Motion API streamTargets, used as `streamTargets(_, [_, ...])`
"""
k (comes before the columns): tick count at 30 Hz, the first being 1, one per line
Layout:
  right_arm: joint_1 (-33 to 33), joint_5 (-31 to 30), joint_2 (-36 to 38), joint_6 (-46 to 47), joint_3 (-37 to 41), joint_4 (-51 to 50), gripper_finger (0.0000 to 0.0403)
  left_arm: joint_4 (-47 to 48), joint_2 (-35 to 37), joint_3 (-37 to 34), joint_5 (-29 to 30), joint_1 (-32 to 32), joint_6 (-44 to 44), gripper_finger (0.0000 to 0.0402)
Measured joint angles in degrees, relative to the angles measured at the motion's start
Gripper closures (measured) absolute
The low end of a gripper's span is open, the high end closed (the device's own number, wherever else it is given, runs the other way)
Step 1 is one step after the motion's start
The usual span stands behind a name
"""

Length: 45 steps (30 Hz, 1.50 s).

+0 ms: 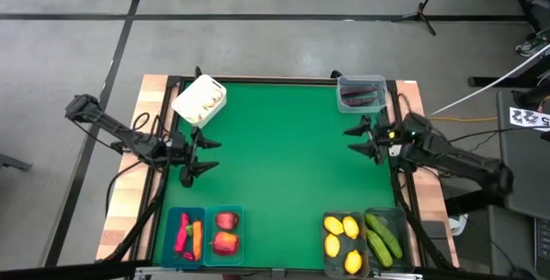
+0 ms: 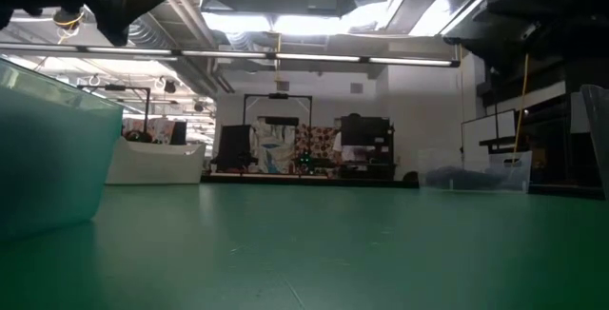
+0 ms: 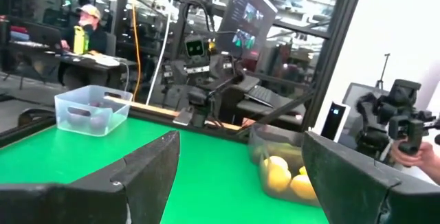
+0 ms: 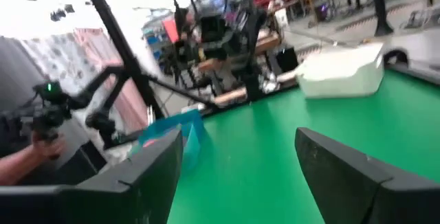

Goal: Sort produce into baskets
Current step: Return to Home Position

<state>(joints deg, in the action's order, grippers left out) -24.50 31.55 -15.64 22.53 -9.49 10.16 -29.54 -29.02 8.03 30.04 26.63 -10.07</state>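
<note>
The green table (image 1: 284, 177) is bare in the middle, with all the produce in bins at its corners. The left gripper (image 1: 206, 155) hangs above the left side of the table, about halfway between near and far, pointing inward. Its fingers (image 3: 148, 172) are spread wide apart and hold nothing. The right gripper (image 1: 355, 140) mirrors it above the right side, a little farther back. Its fingers (image 4: 344, 169) are also released and parted, with only green surface between them. At the far left corner the white bin (image 1: 219, 100) sits turned at an angle with the garlic (image 1: 202, 106) inside it. At the far right corner the clear tub (image 1: 361, 79) holds the dark eggplants (image 1: 361, 98). Along the near edge on the left, two teal bins stand side by side and touching. The outer teal bin (image 1: 167, 237) carries the red peppers (image 1: 182, 233) and the carrot (image 1: 197, 239), and the inner teal bin (image 1: 240, 237) holds the apples (image 1: 225, 242). Along the near edge on the right, two dark clear bins stand together. The lemon bin (image 1: 324, 239) holds the yellow lemons (image 1: 335, 245), and the cucumber bin (image 1: 402, 228) beside it, nearer the table's right edge, holds the green cucumbers (image 1: 378, 247). In the room beyond the table a person (image 3: 86, 28) sits at a desk, and a hand (image 3: 411, 154) at the side holds a black camera rig.
</note>
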Motion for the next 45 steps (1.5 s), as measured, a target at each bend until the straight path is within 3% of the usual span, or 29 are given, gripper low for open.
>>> streamTargets(8, [17.8, -16.9, 0.1, -6.0, 0.8, -2.0, 0.0121, -3.2, 0.2, -4.0, -2.5, 0.9, -1.1, 0.0101])
streamTargets(13, [23.2, -26.3, -0.3, -6.9, 0.9, -5.2, 0.0121, -6.4, 1.9, -7.6, -3.9, 0.3, -1.3, 0.0101])
streamTargets(15, [23.9, -28.3, -0.3, -7.4, 0.9, -5.7, 0.0121, -3.0, 3.7, -7.6, -3.1, -0.4, -1.6, 0.0101])
streamTargets(20, [24.2, -27.7, -0.3, -8.2, 0.9, -6.0, 0.0121, 1.4, 8.6, -7.6, -0.6, -1.8, 0.1, 0.0101])
streamTargets(24, [24.2, -27.5, -0.2, -9.5, 1.8, -6.4, 0.0121, 5.1, 12.1, -7.6, -0.6, -2.4, 0.5, 0.0101])
streamTargets(29, [24.2, -27.4, -0.2, -7.8, 8.3, 0.7, 0.0121, 10.4, 17.4, -7.6, -1.3, -2.4, -0.9, 0.0101])
streamTargets(37, [24.1, -28.0, 0.1, -6.8, 8.7, 0.8, 0.0121, 21.7, 28.6, -7.5, -1.4, -2.4, -1.3, 0.0101])
streamTargets(45, [24.1, -28.4, 0.1, -7.8, 8.8, -0.2, 0.0121, 23.4, 28.8, -7.5, -0.2, -2.5, -1.8, 0.0101])
